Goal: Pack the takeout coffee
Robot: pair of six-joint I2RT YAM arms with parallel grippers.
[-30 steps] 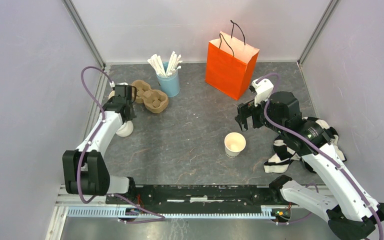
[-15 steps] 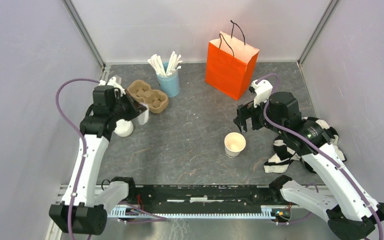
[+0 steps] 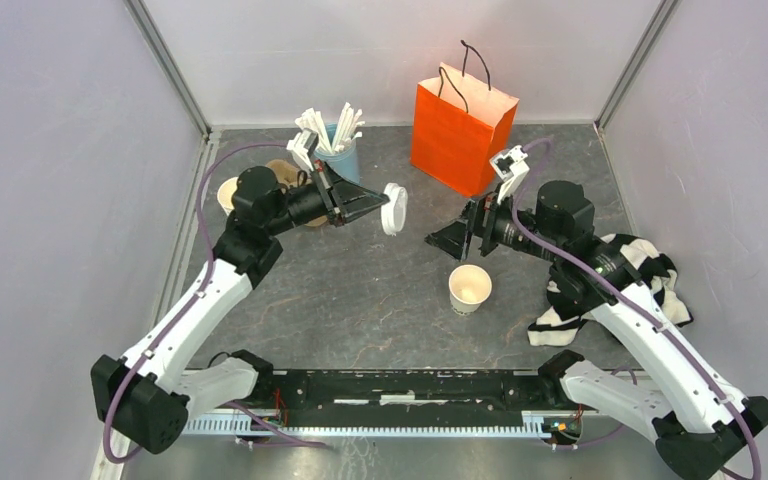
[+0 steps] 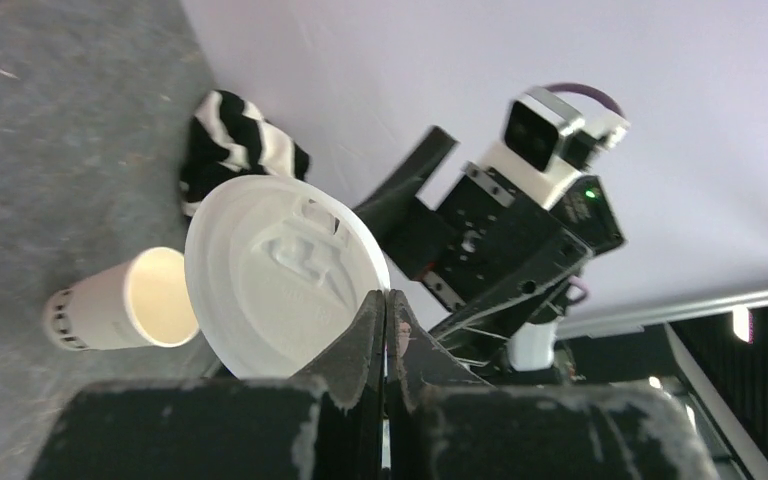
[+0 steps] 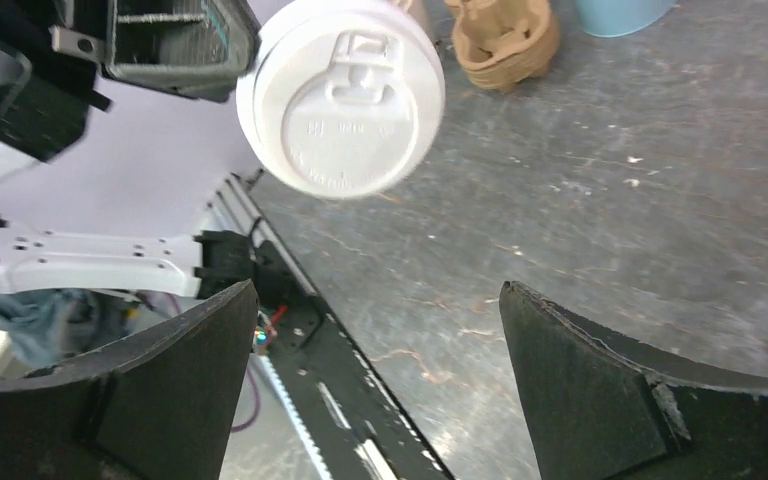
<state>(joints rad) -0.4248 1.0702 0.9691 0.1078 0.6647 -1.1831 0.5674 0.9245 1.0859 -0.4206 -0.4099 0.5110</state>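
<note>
A cream-white paper cup (image 3: 470, 288) with small dark print stands upright mid-table, open-topped, with no lid on it; it also shows in the left wrist view (image 4: 110, 305). No lidded cup is in view. My left gripper (image 3: 380, 205) is shut on the rim of a round white plastic lid (image 3: 394, 208) and holds it on edge in the air, up and left of the cup. The lid fills the left wrist view (image 4: 280, 270) above the closed fingertips (image 4: 372, 318). My right gripper (image 3: 450, 240) is open and empty, just above and left of the cup, facing the lid (image 5: 340, 95).
An orange paper bag (image 3: 460, 125) stands at the back. A blue cup of white sticks (image 3: 338, 160) and a brown cardboard carrier (image 5: 505, 40) sit at the back left, with a lidless cream cup (image 3: 227, 192) near the left wall. A striped cloth (image 3: 610, 280) lies at the right.
My left arm has swung from the back left corner toward mid-table, carrying a white lid up into the air. My right gripper has tilted and shifted a little left toward it.
</note>
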